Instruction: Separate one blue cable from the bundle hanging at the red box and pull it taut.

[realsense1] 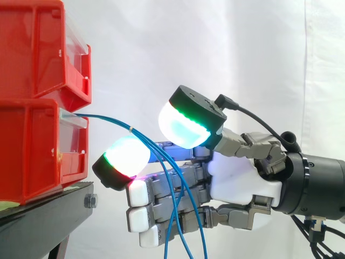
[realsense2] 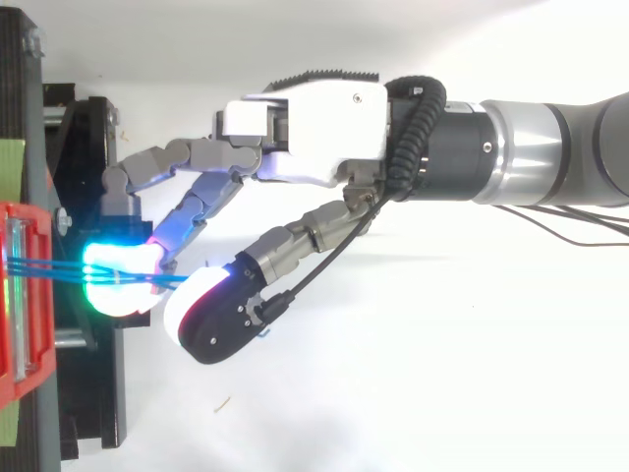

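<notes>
Blue cables (realsense2: 54,265) hung in a bundle from the front of the lower red bin (realsense1: 32,151) and ran down across the hand (realsense1: 245,181) | hand's hold on them: could not tell | bins (realsense1: 32,48) stacked on black stand (realsense1: 48,216) | white curtain (realsense1: 161,54) behind

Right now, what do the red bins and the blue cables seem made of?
Red bins: moulded plastic, it seems, glossy, with soft highlights on rounded edges. Blue cables: thin, probably plastic-sheathed wire, smooth; they droop in loose curves.
</notes>
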Controlling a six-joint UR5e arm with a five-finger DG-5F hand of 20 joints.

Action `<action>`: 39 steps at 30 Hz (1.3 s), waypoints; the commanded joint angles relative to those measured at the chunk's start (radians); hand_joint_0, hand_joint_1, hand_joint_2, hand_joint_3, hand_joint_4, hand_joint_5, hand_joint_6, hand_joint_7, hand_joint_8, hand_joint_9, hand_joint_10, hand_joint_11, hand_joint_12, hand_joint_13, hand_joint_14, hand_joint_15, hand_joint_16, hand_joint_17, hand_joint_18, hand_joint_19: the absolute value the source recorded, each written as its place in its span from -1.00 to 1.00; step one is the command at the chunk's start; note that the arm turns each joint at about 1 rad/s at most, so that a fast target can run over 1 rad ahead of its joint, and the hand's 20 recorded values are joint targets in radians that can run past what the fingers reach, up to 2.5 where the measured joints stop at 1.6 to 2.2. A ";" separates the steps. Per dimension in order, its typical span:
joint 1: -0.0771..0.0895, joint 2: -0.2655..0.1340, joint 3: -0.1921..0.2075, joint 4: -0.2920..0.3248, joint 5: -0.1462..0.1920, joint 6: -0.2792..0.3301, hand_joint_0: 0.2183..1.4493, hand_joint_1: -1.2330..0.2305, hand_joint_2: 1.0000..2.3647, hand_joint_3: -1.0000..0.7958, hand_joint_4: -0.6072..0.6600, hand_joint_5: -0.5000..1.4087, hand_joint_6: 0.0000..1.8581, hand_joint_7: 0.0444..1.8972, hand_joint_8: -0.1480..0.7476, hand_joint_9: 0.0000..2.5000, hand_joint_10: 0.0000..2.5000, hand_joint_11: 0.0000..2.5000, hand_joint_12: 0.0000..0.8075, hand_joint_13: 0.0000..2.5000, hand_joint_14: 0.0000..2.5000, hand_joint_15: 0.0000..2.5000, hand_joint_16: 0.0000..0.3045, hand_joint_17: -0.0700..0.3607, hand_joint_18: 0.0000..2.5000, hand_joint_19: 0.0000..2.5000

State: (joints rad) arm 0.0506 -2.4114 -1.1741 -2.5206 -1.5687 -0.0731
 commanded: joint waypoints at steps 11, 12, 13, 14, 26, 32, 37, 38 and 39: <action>-0.011 0.015 0.002 -0.044 -0.016 -0.025 -0.41 -0.09 -0.99 -0.36 0.19 -0.59 -0.42 0.28 -0.09 -0.31 -0.99 -0.59 -0.24 -0.31 -0.99 -0.62 -0.71 -0.21 -0.45 -0.66; -0.011 0.021 0.002 -0.052 -0.016 -0.025 -0.41 -0.09 -0.99 -0.36 0.20 -0.59 -0.42 0.28 -0.09 -0.31 -0.99 -0.60 -0.24 -0.31 -0.99 -0.63 -0.71 -0.21 -0.45 -0.67; -0.011 0.021 0.002 -0.055 -0.016 -0.025 -0.41 -0.09 -0.99 -0.35 0.20 -0.59 -0.42 0.28 -0.09 -0.31 -0.99 -0.59 -0.24 -0.30 -0.99 -0.62 -0.71 -0.21 -0.45 -0.67; -0.011 0.026 0.002 -0.057 -0.016 -0.028 -0.39 -0.09 -0.99 -0.35 0.20 -0.59 -0.42 0.29 -0.09 -0.30 -0.99 -0.59 -0.25 -0.30 -0.99 -0.62 -0.71 -0.21 -0.45 -0.66; -0.015 0.044 0.004 -0.092 -0.016 -0.054 -0.35 -0.05 -0.99 -0.26 0.20 -0.55 -0.46 0.37 -0.08 -0.27 -0.99 -0.59 -0.24 -0.30 -0.99 -0.62 -0.71 -0.21 -0.45 -0.66; -0.015 0.044 0.004 -0.092 -0.016 -0.054 -0.30 -0.17 -0.98 -0.14 0.22 -0.55 -0.45 0.36 -0.05 -0.26 -0.99 -0.59 -0.21 -0.29 -0.99 -0.63 -0.70 -0.19 -0.43 -0.68; -0.014 0.044 0.004 -0.092 -0.016 -0.054 -0.28 -0.31 -0.99 -0.07 0.21 -0.59 -0.37 0.21 -0.04 -0.26 -0.99 -0.59 -0.18 -0.28 -0.99 -0.64 -0.68 -0.17 -0.40 -0.69; -0.015 0.044 0.004 -0.092 -0.016 -0.054 -0.28 -0.32 -0.99 -0.07 0.19 -0.61 -0.33 0.16 -0.04 -0.27 -0.99 -0.59 -0.18 -0.28 -0.99 -0.64 -0.68 -0.16 -0.39 -0.70; -0.015 0.044 0.004 -0.092 -0.016 -0.054 -0.28 -0.33 -0.99 -0.07 0.20 -0.61 -0.30 0.12 -0.04 -0.27 -0.99 -0.58 -0.17 -0.28 -0.99 -0.64 -0.68 -0.16 -0.39 -0.69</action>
State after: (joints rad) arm 0.0362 -2.3670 -1.1707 -2.6124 -1.5846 -0.1273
